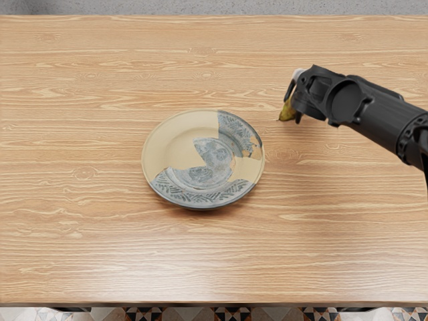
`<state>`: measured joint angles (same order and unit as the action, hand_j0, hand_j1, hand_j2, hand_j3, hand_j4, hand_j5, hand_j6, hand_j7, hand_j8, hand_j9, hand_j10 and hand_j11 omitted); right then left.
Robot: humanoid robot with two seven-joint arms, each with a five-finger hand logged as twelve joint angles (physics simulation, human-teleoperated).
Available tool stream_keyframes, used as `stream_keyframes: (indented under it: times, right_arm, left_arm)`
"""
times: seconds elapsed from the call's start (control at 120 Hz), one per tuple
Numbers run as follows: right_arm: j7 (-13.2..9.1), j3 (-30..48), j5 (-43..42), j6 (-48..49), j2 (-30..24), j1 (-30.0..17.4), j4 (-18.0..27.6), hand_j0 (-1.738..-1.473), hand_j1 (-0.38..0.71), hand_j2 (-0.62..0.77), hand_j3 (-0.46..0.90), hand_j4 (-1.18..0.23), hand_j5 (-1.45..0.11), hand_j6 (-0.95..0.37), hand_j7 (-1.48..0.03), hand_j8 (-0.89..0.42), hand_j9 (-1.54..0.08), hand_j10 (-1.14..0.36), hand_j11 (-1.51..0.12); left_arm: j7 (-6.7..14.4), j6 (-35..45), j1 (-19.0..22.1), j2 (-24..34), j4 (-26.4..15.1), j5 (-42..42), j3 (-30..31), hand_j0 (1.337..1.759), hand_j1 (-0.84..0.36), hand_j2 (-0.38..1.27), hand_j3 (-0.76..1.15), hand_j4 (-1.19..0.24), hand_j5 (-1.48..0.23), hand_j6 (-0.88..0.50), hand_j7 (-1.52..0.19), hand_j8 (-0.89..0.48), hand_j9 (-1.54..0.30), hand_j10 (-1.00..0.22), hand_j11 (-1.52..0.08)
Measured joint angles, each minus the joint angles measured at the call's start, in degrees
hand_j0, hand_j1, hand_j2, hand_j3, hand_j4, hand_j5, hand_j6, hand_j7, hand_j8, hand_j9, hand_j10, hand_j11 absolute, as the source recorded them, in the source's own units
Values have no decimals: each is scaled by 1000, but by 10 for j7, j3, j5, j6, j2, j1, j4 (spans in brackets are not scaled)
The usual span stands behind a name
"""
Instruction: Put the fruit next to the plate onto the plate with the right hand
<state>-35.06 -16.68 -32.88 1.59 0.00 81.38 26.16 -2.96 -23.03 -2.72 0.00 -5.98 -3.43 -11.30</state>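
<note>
The plate (177, 144) is creamy beige with blue-grey patches of fine hatched patterning at its near rim, centre and right side. The table (100, 67) under it is pale honey wood with streaky grain. Right of the plate, the right hand (309, 93) is matte black and the fruit (287, 114) is dull yellow-olive.

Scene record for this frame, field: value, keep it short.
plate: middle of the table, nothing on it
fruit: yellowish, right of the plate, mostly hidden by the hand
right hand: at the fruit, grip cannot be told
left hand: not in view
table: wood grain
task state: fruit not yet on the plate
</note>
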Motion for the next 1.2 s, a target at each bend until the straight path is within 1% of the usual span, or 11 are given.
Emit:
stream_keyframes:
  times: [0.208, 0.342, 0.392, 0.492, 0.633, 0.808, 0.833, 0.867, 0.925, 1.0, 1.2]
  right_arm:
    - [0, 8, 14, 14, 0, 41, 17, -1653, 307, 412, 0, -663, -1066, -420, -1027, -435, -1045, -781, -1043]
    - [0, 9, 32, 17, 0, 69, 45, -1653, 315, 469, 0, -687, -1085, -427, -1045, -433, -1063, -794, -1061]
    - [0, 15, 36, 17, 0, 76, 56, -1653, 305, 434, 0, -691, -1090, -427, -1050, -434, -1067, -799, -1066]
    - [0, 27, 41, 17, 0, 87, 83, -1652, 303, 464, 0, -693, -1116, -428, -1075, -436, -1098, -815, -1099]
    - [0, 58, 43, 17, 0, 96, 132, -1653, 292, 475, 1, -706, -1166, -426, -1105, -431, -1147, -829, -1150]
    - [1, 74, 46, 15, 0, 102, 162, -1656, 314, 587, 2, -702, -1210, -391, -1122, -427, -1199, -825, -1208]
    - [1, 77, 46, 15, 0, 103, 166, -1656, 317, 529, 3, -700, -1225, -369, -1123, -389, -1210, -822, -1220]
    - [1, 80, 46, 14, 0, 104, 171, -1657, 333, 574, 0, -704, -1220, -380, -1125, -383, -1203, -828, -1212]
    - [1, 85, 45, 13, 0, 105, 178, -1656, 332, 513, 1, -699, -1219, -383, -1127, -382, -1193, -836, -1201]
    - [1, 88, 45, 12, 0, 108, 186, -1657, 344, 553, 1, -740, -1216, -389, -1130, -405, -1197, -836, -1206]
    - [1, 96, 46, 11, 0, 116, 202, -1658, 341, 558, 1, -795, -1221, -396, -1133, -412, -1199, -839, -1209]
  left_arm:
    - [0, 0, 1, 0, 0, 0, 0, 1658, 334, 2, 0, -13, -17, -13, -17, -13, -17, -13, -17]
    - [0, 0, 2, 0, 0, 0, 0, 1658, 334, 2, 0, -13, -17, -13, -17, -13, -17, -13, -17]
    - [0, 0, 3, 0, 0, 0, 0, 1658, 334, 2, 0, -13, -17, -13, -17, -13, -17, -13, -17]
    - [0, 0, 3, 0, 0, 0, 0, 1658, 334, 2, 0, -13, -17, -13, -17, -13, -17, -13, -17]
    - [0, 0, 4, 0, 0, 0, 0, 1658, 334, 2, 0, -13, -17, -13, -17, -13, -17, -13, -17]
    - [0, 0, 4, 0, 0, 0, 0, 1658, 334, 3, 0, -13, -17, -13, -17, -13, -17, -13, -17]
    - [0, 0, 4, 0, 0, 0, 0, 1658, 334, 3, 0, -13, -17, -13, -17, -13, -17, -13, -17]
    - [0, 0, 4, 0, 0, 0, 0, 1658, 334, 3, 0, -13, -17, -13, -17, -13, -17, -13, -17]
    - [0, 0, 4, 0, 0, 0, 0, 1658, 334, 3, 0, -13, -17, -13, -17, -13, -17, -13, -17]
    - [0, 0, 4, 0, 0, 0, 0, 1658, 334, 3, 0, -13, -17, -13, -17, -13, -17, -13, -17]
    - [0, 0, 4, 0, 0, 0, 0, 1658, 334, 3, 0, -13, -17, -13, -17, -13, -17, -13, -17]
